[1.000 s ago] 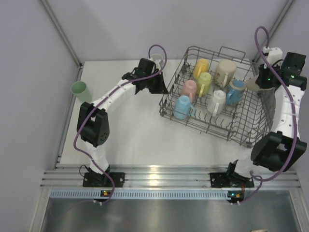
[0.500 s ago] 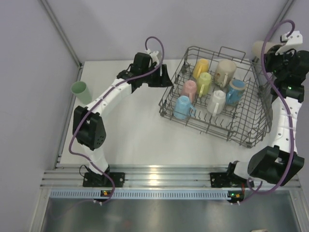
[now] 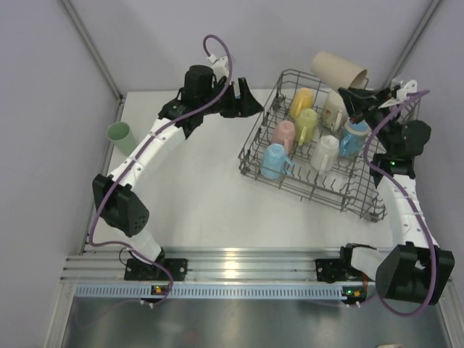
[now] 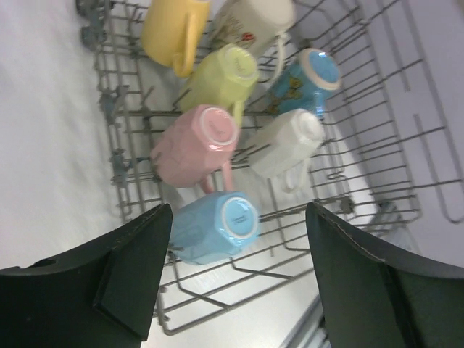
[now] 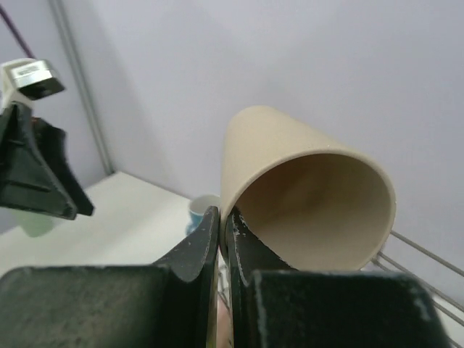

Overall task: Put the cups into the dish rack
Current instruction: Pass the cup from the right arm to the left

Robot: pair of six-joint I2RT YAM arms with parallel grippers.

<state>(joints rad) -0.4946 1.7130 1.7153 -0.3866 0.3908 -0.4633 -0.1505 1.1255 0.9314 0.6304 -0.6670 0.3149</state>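
Observation:
The grey wire dish rack stands on the right half of the table with several cups lying in it: yellow, lime, cream, pink, patterned blue, white and light blue. My right gripper hangs above the rack's far edge, shut on the rim of a beige tumbler, one finger inside and one outside. My left gripper hovers open just left of the rack's far corner with nothing between its fingers; below it lies the light blue cup.
A mint green tumbler stands at the table's left edge. In the right wrist view a small blue cup with a white inside stands in the rack. Slanted frame posts rise at both far corners.
My left gripper has opened and moved up. My right arm has swung the beige tumbler from beside the rack's right side to above its far edge.

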